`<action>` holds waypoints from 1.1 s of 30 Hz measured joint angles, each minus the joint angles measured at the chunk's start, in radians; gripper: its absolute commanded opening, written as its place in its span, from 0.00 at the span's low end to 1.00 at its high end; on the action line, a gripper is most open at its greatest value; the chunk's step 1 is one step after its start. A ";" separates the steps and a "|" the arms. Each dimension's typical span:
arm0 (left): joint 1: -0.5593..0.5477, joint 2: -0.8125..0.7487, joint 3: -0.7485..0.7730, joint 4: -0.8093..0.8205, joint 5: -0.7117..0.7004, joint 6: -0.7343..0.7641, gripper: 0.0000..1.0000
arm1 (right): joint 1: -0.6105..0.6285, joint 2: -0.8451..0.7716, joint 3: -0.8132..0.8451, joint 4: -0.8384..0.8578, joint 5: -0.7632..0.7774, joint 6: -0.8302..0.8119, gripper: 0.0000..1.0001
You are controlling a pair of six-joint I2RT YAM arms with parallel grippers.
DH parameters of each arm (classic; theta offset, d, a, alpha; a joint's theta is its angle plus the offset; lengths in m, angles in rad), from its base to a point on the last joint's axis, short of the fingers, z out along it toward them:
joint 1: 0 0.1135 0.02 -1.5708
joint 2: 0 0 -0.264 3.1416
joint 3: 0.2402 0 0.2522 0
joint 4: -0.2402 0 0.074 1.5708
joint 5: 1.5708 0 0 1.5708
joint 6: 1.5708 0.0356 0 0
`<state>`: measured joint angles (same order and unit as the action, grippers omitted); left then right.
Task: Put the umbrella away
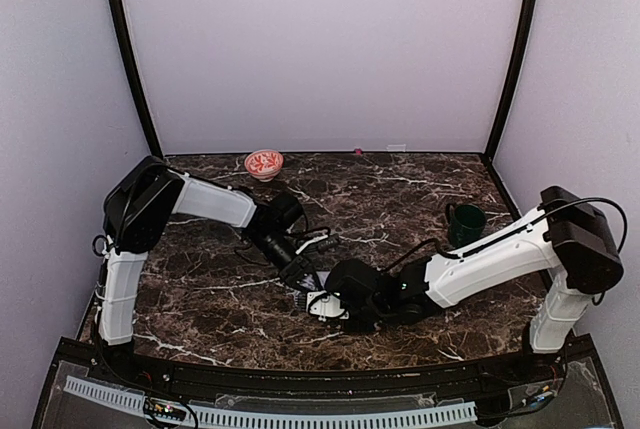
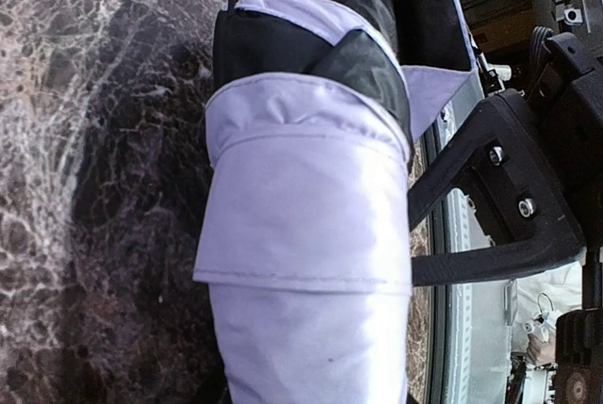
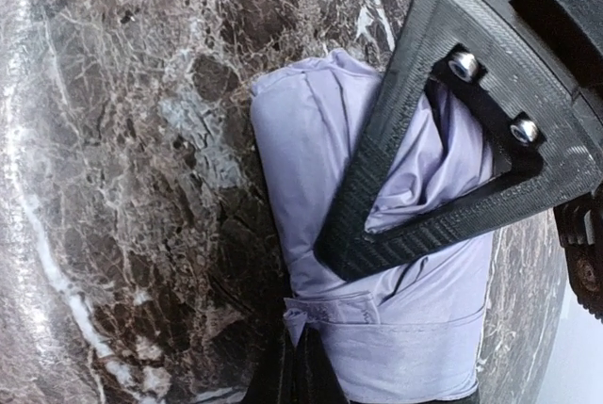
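The umbrella (image 2: 311,234) is a folded bundle of pale lavender fabric with black showing at its far end, lying on the dark marble table (image 1: 400,199). My left gripper (image 2: 316,296) is shut around the bundle; one black finger (image 2: 490,131) presses its right side and the other is hidden behind the fabric. My right gripper (image 3: 311,275) is shut on the umbrella (image 3: 415,347), its ribbed black finger (image 3: 377,169) lying across the fabric folds. In the top view both grippers, left (image 1: 300,277) and right (image 1: 335,301), meet at the table's near middle and cover the umbrella almost entirely.
A dark green mug (image 1: 465,224) stands at the right, behind the right arm. A red patterned bowl (image 1: 264,163) sits at the back left by the wall. The table's near edge with its grey rail (image 2: 457,329) runs close to the grippers.
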<state>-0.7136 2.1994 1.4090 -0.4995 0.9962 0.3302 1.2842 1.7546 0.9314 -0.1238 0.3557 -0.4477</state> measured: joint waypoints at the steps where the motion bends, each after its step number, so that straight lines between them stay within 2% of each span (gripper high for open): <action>1: 0.002 0.000 0.001 -0.001 -0.002 0.003 0.00 | 0.002 0.010 0.000 0.009 0.013 -0.006 0.08; 7: 0.020 0.000 0.008 -0.007 -0.011 0.013 0.00 | 0.008 0.048 -0.012 0.024 0.047 -0.006 0.24; 14: 0.023 0.000 0.010 -0.015 -0.013 0.026 0.00 | 0.011 0.038 -0.013 0.015 0.049 0.012 0.27; 18: 0.023 0.000 0.013 -0.019 -0.016 0.035 0.00 | 0.011 -0.019 -0.014 -0.069 -0.028 0.037 0.37; 21: 0.023 0.000 0.016 -0.025 -0.019 0.045 0.00 | -0.002 -0.140 -0.016 -0.121 -0.107 0.072 0.43; 23: 0.023 0.000 0.016 -0.027 -0.022 0.053 0.00 | -0.045 -0.239 -0.011 -0.125 -0.180 0.105 0.44; 26: 0.019 -0.014 0.015 -0.034 -0.048 0.071 0.00 | -0.176 -0.332 0.013 -0.116 -0.272 0.158 0.44; 33: -0.039 -0.113 0.010 -0.069 -0.303 0.158 0.00 | -0.423 -0.324 0.063 -0.165 -0.484 0.264 0.51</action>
<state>-0.7525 2.0869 1.4185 -0.5690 0.6930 0.4885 0.8612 1.4303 0.9943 -0.2886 -0.1280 -0.1833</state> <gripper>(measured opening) 0.317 0.490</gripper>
